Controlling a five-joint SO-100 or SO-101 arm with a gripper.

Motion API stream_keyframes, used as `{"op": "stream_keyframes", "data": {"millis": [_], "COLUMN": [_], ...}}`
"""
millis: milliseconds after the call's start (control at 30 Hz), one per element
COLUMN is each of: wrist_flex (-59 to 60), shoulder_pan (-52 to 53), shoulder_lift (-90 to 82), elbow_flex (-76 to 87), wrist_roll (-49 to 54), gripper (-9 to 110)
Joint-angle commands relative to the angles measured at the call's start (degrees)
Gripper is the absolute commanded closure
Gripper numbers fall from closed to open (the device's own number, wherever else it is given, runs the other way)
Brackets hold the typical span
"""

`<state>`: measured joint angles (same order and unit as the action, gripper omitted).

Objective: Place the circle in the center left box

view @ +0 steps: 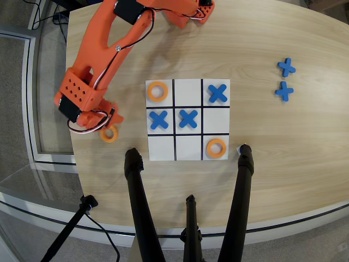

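A loose orange circle lies flat on the wooden table, left of the white 3x3 board. My orange gripper hangs right over the circle's upper edge and hides part of it; the jaws' stand does not show. The only empty middle-row end cell is on the right in this overhead view. Blue crosses fill the other two middle-row cells, one at the left end and one in the centre. Two more orange rings lie on the board, top left and bottom right. A blue cross is top right.
Two spare blue crosses lie on the table far right, one above the other. Black tripod legs stand at the board's near edge. The table's curved left edge runs close to the gripper.
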<state>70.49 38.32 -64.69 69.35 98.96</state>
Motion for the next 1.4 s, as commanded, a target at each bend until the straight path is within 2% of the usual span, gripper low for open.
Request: {"op": "stream_keyframes", "data": {"millis": [0,500,1200,1367], "wrist_flex": [0.3,-5.8,-5.1,-3.4], "shoulder_pan": [-1.1,-0.4,1.8,1.8], "shoulder_lift": [0.1,7.6,11.8,11.7], "elbow_flex": [-4.7,-2.5,-0.8,-0.4], "wrist_roll": [-0.6,-1.3,-1.9,-2.0], "gripper": [79,80,80,90]}}
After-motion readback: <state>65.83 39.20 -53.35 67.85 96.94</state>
